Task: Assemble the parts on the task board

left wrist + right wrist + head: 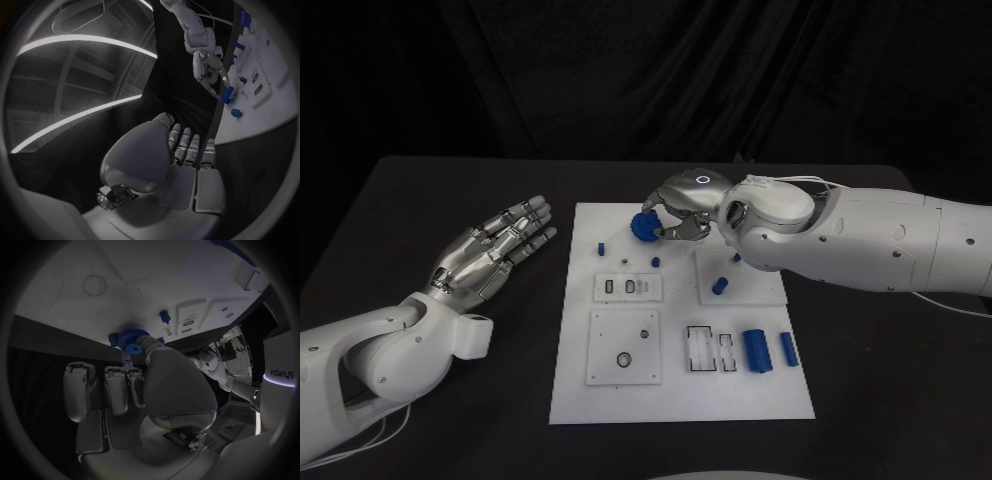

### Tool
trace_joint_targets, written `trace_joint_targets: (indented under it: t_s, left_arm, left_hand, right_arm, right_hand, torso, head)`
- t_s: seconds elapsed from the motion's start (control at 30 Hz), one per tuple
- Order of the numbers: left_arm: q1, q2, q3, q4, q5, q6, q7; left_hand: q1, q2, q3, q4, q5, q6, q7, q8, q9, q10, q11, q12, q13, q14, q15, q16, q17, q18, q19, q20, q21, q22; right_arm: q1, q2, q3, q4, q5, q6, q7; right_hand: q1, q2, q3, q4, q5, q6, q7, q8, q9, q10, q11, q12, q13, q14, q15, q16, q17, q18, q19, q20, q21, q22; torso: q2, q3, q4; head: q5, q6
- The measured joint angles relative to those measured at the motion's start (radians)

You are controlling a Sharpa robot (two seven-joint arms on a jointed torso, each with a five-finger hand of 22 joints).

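Left hand (491, 250) spread wide (holding nothing), right hand (687, 212) pinching blue gear (645, 226), "sharpa" lettering (279, 373).

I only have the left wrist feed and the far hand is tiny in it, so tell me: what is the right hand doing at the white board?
Observer: The right hand holds a blue toothed gear near the far edge of the white task board.
Operator: How is it gripped?
Observer: In the right wrist view, fingertips pinch the gear's hub; the other fingers are curled below it.
Operator: Is my left hand over the board?
Observer: No. In the head view the left hand lies open, beside the board's left edge, over the black table.
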Motion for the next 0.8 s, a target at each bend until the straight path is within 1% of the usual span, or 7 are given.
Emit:
trace_joint_targets:
  t_s: [0.03, 0.07, 0.13, 0.37, 0.43, 0.67, 0.8]
  left_arm:
    - [0.0, 0.0, 0.0, -0.001, 0.0, 0.0, 0.0]
    - [0.0, 0.001, 0.0, -0.001, 0.0, 0.0, 0.0]
    - [0.0, 0.001, 0.0, -0.003, 0.0, 0.001, 0.0]
    - [0.0, 0.001, 0.0, -0.007, 0.0, 0.002, 0.001]
    - [0.0, 0.001, 0.0, -0.007, 0.0, 0.002, 0.001]
    - [0.0, 0.001, 0.0, -0.007, 0.0, 0.004, 0.001]
    - [0.0, 0.002, 0.0, -0.009, 0.0, 0.004, 0.0]
  left_hand:
    - [-0.003, 0.003, 0.002, 0.002, 0.0, 0.0, 0.0, 0.0, 0.0, 0.0, 0.0, 0.0, 0.0, 0.0, 0.0, 0.0, 0.0, 0.0, 0.0, 0.0, 0.0, 0.0]
    - [-0.004, 0.004, 0.003, 0.003, 0.0, 0.0, 0.0, 0.0, 0.0, 0.0, 0.0, 0.0, 0.0, 0.0, 0.0, 0.0, 0.001, 0.0, 0.0, 0.0, 0.0, 0.0]
    - [-0.004, 0.004, 0.003, 0.003, 0.0, 0.0, 0.0, 0.0, 0.0, 0.0, 0.0, 0.0, 0.0, 0.0, 0.0, 0.0, 0.001, 0.0, 0.004, 0.004, 0.0, 0.0]
    - [-0.004, 0.004, 0.005, 0.0, 0.0, 0.0, 0.0, 0.0, 0.0, 0.0, 0.0, 0.0, 0.0, 0.004, 0.004, 0.0, 0.001, 0.0, 0.004, 0.004, 0.0, 0.0]
    - [-0.004, 0.004, 0.005, 0.0, 0.0, 0.0, 0.0, 0.0, 0.0, 0.0, 0.0, 0.0, 0.0, 0.004, 0.004, 0.0, 0.001, 0.0, 0.004, 0.004, 0.0, 0.0]
    - [-0.004, 0.004, 0.007, 0.002, 0.0, 0.0, 0.0, 0.0, 0.0, 0.0, 0.0, 0.0, 0.0, 0.004, 0.004, 0.004, 0.001, 0.0, 0.004, 0.004, 0.0, 0.0]
    - [-0.004, 0.004, 0.008, 0.003, 0.0, 0.0, 0.0, 0.0, 0.0, 0.0, 0.0, 0.0, 0.0, 0.004, 0.004, 0.004, 0.001, 0.0, 0.004, 0.004, 0.0, 0.0]
  right_arm:
    - [0.0, 0.0, 0.0, 0.001, 0.0, 0.0, 0.0]
    - [0.0, -0.001, 0.0, 0.002, 0.0, 0.001, 0.0]
    - [-0.001, -0.002, 0.0, 0.004, 0.0, 0.001, 0.0]
    - [-0.002, -0.005, 0.0, 0.007, -0.001, 0.001, 0.001]
    - [-0.002, -0.006, 0.0, 0.008, -0.001, 0.001, 0.001]
    - [-0.004, -0.011, 0.0, 0.011, -0.001, 0.0, 0.001]
    - [-0.008, -0.013, -0.003, 0.012, -0.001, 0.002, 0.002]
  right_hand:
    - [0.0, 0.0, 0.002, -0.002, -0.007, -0.004, -0.004, 0.0, -0.001, 0.0, 0.0, 0.0, 0.0, 0.0, 0.0, 0.0, 0.0, 0.011, 0.0, 0.0, -0.005, 0.0]
    - [0.0, 0.0, 0.003, -0.003, -0.01, -0.007, -0.007, 0.0, -0.002, 0.0, 0.0, 0.0, 0.0, 0.0, 0.0, 0.0, 0.0, 0.015, 0.0, 0.0, -0.005, 0.0]
    - [0.0, 0.0, 0.003, -0.003, -0.01, -0.007, -0.007, 0.0, -0.003, 0.0, 0.0, 0.0, 0.0, 0.0, 0.0, 0.0, 0.0, 0.015, 0.0, 0.0, -0.005, 0.0]
    - [0.0, 0.0, 0.006, -0.006, -0.014, -0.009, -0.005, -0.002, -0.005, 0.0, 0.0, 0.0, 0.001, 0.0, 0.0, 0.0, 0.0, 0.015, 0.0, 0.0, -0.016, 0.0]
    - [0.0, 0.0, 0.006, -0.006, -0.014, -0.012, -0.009, -0.002, -0.005, 0.0, 0.0, 0.0, 0.001, 0.0, 0.0, 0.0, 0.0, 0.015, 0.0, 0.0, -0.016, 0.0]
    - [0.0, 0.0, 0.006, -0.006, -0.018, -0.012, -0.009, -0.002, -0.007, 0.004, -0.004, 0.0, 0.001, 0.0, 0.0, 0.0, 0.0, 0.015, 0.0, 0.0, -0.022, 0.0]
    - [0.0, 0.0, 0.005, -0.006, -0.019, -0.012, -0.009, -0.002, -0.007, 0.004, -0.004, 0.0, 0.001, 0.0, 0.0, 0.0, 0.0, 0.015, 0.0, 0.0, -0.022, 0.0]
  torso:
    - [0.0, 0.0, 0.0]
    - [0.0, 0.0, 0.0]
    - [0.0, 0.0, 0.0001]
    - [0.0, -0.0001, 0.0001]
    - [0.0, -0.0001, 0.0001]
    - [0.0, -0.0001, 0.0001]
    - [0.0, -0.0001, 0.0001]
  head:
    - [0.0, 0.0]
    - [0.0, 0.0]
    - [0.001, 0.0]
    - [0.001, 0.002]
    - [0.0, 0.002]
    - [0.0, 0.002]
    - [0.001, 0.0]
